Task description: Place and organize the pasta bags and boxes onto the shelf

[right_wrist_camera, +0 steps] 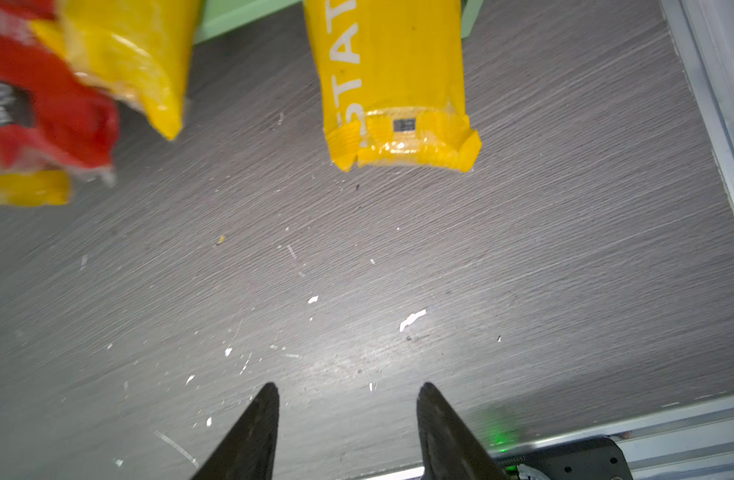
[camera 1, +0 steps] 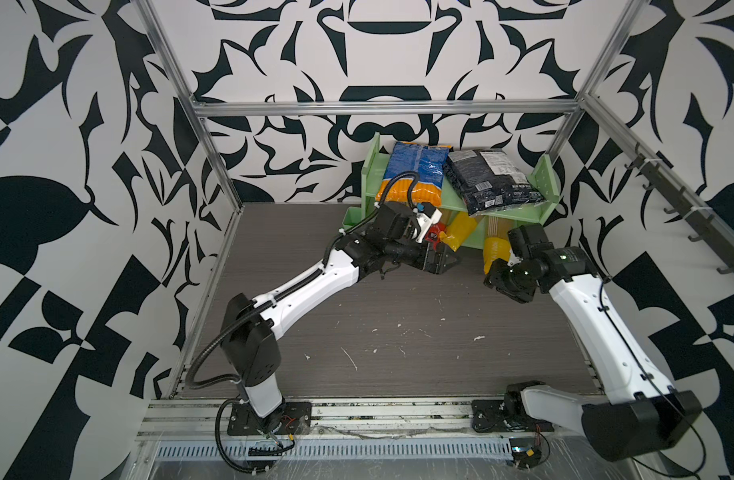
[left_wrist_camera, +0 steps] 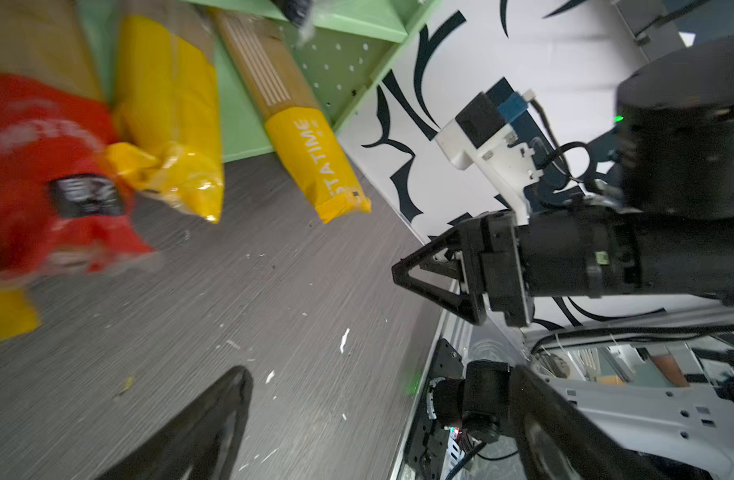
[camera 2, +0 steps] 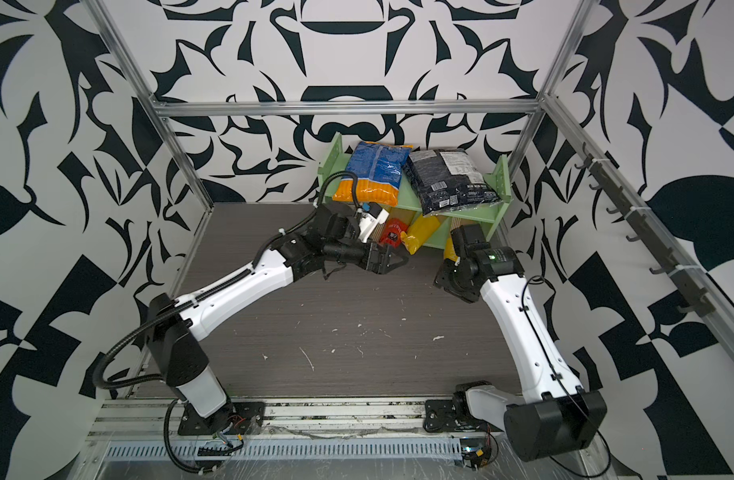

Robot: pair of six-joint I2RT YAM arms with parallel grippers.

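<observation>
The near part of the desk (camera 1: pixel 398 332) carried only pale scraps. Over it the right pincer (right_wrist_camera: pixel 351 415) stood partway apart and empty. It was aimed at the end of the lettered yellow spaghetti pack (right_wrist_camera: pixel 394 83) and well short of touching it, a position judged to suit pushing or gripping that end. The left pincer (camera 1: pixel 450 258) was spread wide and empty, just beside the red spaghetti pack (camera 2: pixel 392 232) and a second yellow pack (camera 2: pixel 421 232). These long packs lay lengthwise in the lower tier of the light green shelf (camera 1: pixel 544 183), their ends projecting onto the desk, apparently because they are longer than the tier is deep. A further yellow end (right_wrist_camera: pixel 24 189) showed beneath the red pack. On the upper tier the blue-and-orange bag (camera 1: pixel 415 174) and the black bag (camera 1: pixel 490 183) lay flat, side by side. The black bag overhung the front edge and could slide off.
</observation>
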